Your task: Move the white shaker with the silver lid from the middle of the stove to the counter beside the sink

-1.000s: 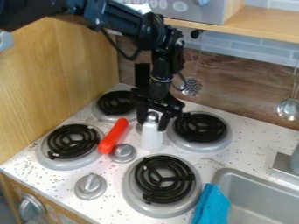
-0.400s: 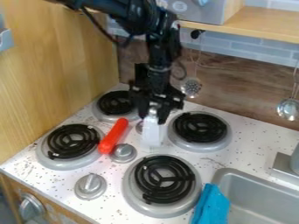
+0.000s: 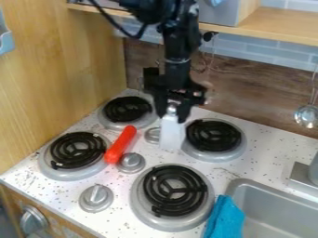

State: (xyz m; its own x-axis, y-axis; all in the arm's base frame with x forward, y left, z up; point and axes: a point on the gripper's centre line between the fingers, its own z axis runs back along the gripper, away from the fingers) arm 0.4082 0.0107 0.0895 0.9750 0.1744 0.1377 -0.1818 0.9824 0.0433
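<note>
The black gripper point(image 3: 173, 113) hangs over the back part of the stove top, between the two rear burners. Its fingers are closed around the metal top of a white shaker-like bottle point(image 3: 169, 133). The bottle stands nearly upright, close to the left edge of the back right burner point(image 3: 213, 135). Whether its base touches the counter, I cannot tell. To the left of it, an orange-red object like a handle point(image 3: 121, 144) lies between the front left burner and a silver knob.
Around the gripper are the back left burner point(image 3: 127, 109), front left burner point(image 3: 77, 150) and front right burner point(image 3: 175, 190). A blue cloth point(image 3: 226, 217) hangs at the sink point(image 3: 279, 204). A ladle point(image 3: 306, 116) hangs by the back wall, under a wooden shelf point(image 3: 279, 30).
Gripper and bottle have shifted a little right and slightly upward in the view, uncovering more of the small round knob behind the bottle's left side. The orange-red object has not moved.
</note>
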